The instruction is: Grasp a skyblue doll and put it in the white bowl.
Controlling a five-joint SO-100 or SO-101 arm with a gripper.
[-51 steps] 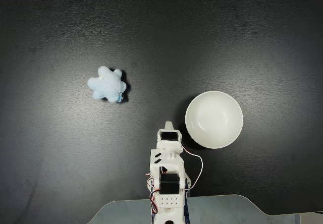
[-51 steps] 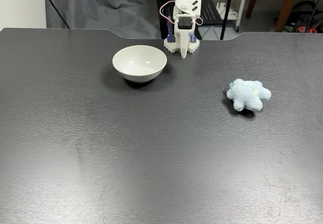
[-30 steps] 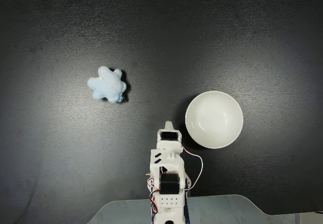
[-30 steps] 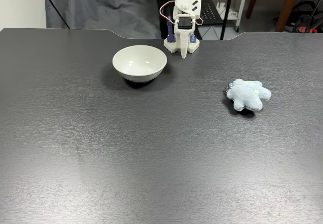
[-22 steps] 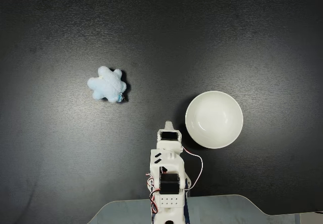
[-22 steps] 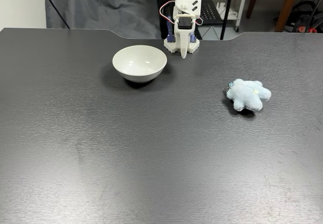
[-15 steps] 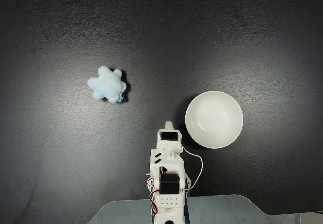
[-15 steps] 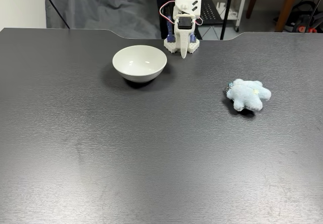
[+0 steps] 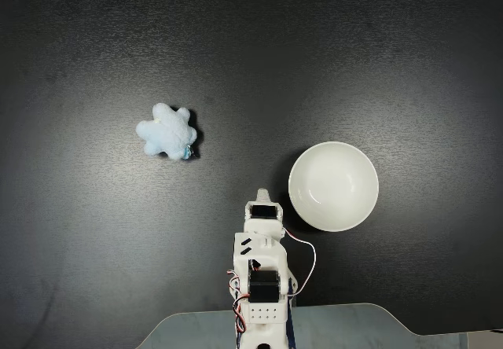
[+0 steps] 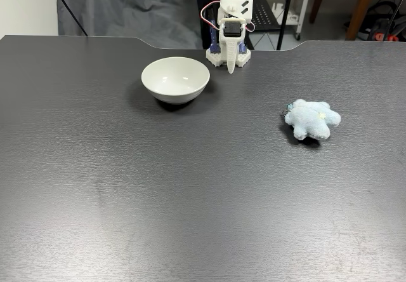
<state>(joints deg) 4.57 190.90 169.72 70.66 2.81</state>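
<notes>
My hand (image 10: 230,70) folded down by its base, fingers pressed together, doll (image 9: 166,131) on the surface (image 9: 251,50), well apart from the bowl (image 9: 333,186)

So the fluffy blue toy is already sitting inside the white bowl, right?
No. The skyblue doll lies on the dark table, well apart from the white bowl, which has nothing in it. Both fixed views show this.

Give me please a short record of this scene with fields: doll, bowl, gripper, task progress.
doll: skyblue doll lies on the dark table, apart from the bowl
bowl: white bowl is empty, beside the arm's base
gripper: gripper is folded down near the base, tip at the table, holding nothing; seems shut
task progress: not started, doll untouched
</notes>
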